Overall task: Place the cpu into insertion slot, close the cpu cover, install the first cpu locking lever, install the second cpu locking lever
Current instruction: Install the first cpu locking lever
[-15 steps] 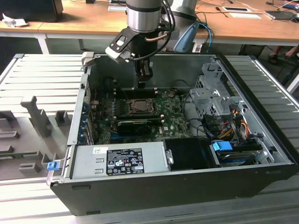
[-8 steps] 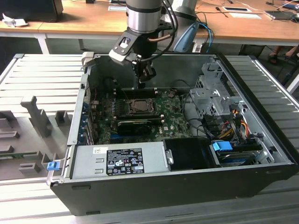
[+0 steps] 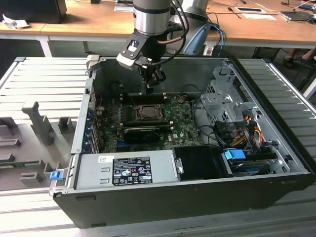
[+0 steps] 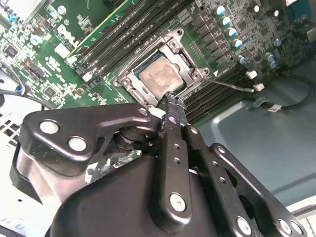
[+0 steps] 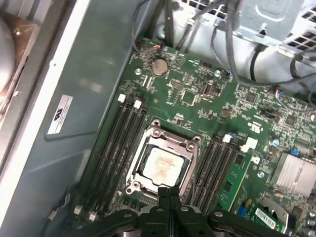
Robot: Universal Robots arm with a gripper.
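Since the small, flat, square cpu [image 5: 160,165] with its silver-grey metal top already sits in the dark, metal-rimmed square insertion slot [image 5: 133,185] on the green circuit board [image 5: 197,94], and the thin silver-grey frame of the cpu cover [image 5: 186,148] lies down around it, the work looks to stand at the locking levers. One thin bare-metal wire lever [image 4: 229,85] juts free from the socket's side in the second wrist view. The black two-fingered gripper [image 4: 173,102] hangs just above the socket's edge, its fingers pressed together with nothing between them. Seating so springy a wire well probably calls for the closed tips to bear squarely on it and push steadily, since a glancing contact could slip onto the board.
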